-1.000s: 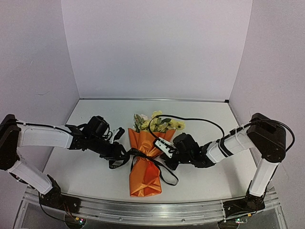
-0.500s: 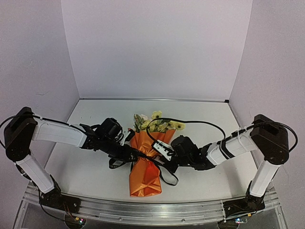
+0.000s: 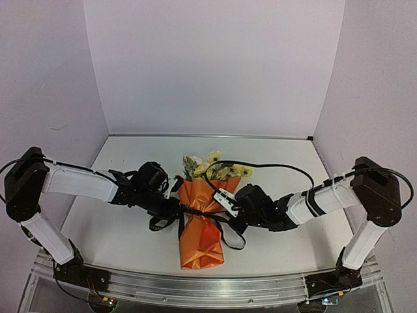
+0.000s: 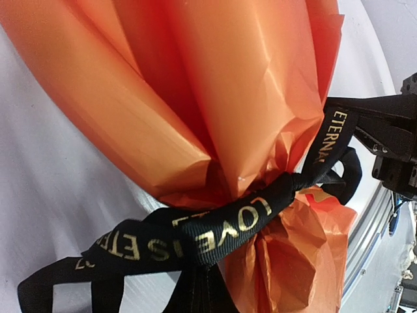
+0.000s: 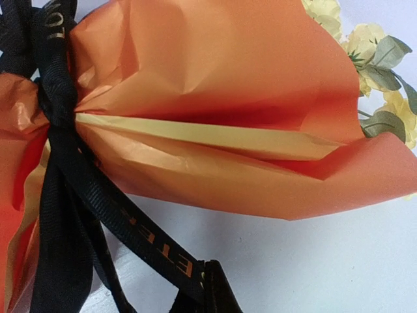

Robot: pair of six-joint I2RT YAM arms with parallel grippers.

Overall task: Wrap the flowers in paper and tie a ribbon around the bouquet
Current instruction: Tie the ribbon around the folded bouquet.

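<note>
Top external: left end effector (image 3: 177, 209) and right end effector (image 3: 220, 210) flank the bouquet (image 3: 202, 240). Each is pinching its ribbon (image 3: 197, 212).

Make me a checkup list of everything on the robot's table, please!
Surface: white table, flat and plain.
Job's things: flowers wrapped in orange paper; black ribbon cinched round the paper's narrow waist, tails loose.
Clutter: nothing seen.
Grippers: left gripper and right gripper both shut on the ribbon, one on each side of the paper.
Cables: black cable loops from the right arm past the flowers.
Surroundings: pale lilac walls; metal rail at the near edge.
</note>
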